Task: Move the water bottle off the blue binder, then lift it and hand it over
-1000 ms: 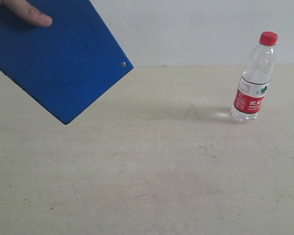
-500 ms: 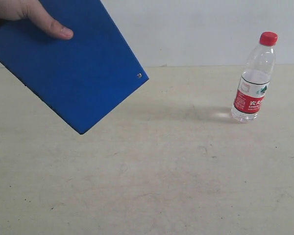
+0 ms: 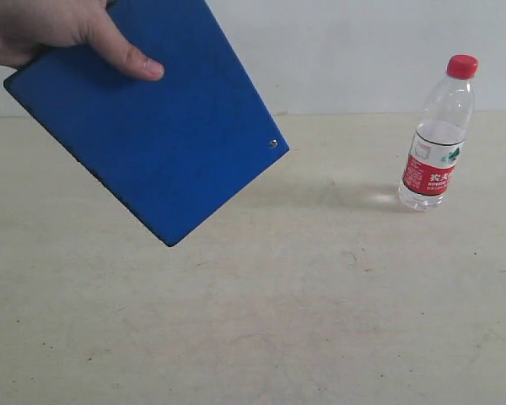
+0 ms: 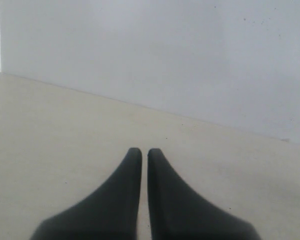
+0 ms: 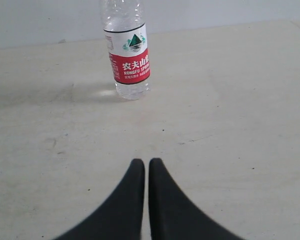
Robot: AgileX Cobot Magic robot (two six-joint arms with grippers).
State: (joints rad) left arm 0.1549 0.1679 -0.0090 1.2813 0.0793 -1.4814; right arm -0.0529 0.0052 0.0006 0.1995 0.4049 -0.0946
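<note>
At upper left of the exterior view, a person's hand (image 3: 42, 29) holds the binder (image 3: 164, 139) in the air, tilted, with one corner pointing down toward the table (image 3: 261, 321). The thumb (image 3: 131, 57) presses on the blue face near the top edge, pinching the cover. The other fingers are behind it and cannot be seen. One silver rivet (image 3: 273, 143) shows near the binder's right corner.

Compared with a second ago, the binder has come further right and lower: its rivet and its bottom corner both sit nearer the middle of the view, and more of the hand is now in sight.

The bottle (image 3: 437, 135) has not moved. It stands upright on the table at far right, near the wall (image 3: 363, 51), well apart from the binder, red cap (image 3: 462, 66) on top.

From the right wrist view, the bottle (image 5: 127, 50) stands ahead of the right gripper (image 5: 146, 162), clear of it, label (image 5: 130, 62) facing the camera. That gripper's fingers are pressed together on nothing. The left gripper (image 4: 144, 152) likewise has its fingers together, empty, over bare table facing the wall.
</note>
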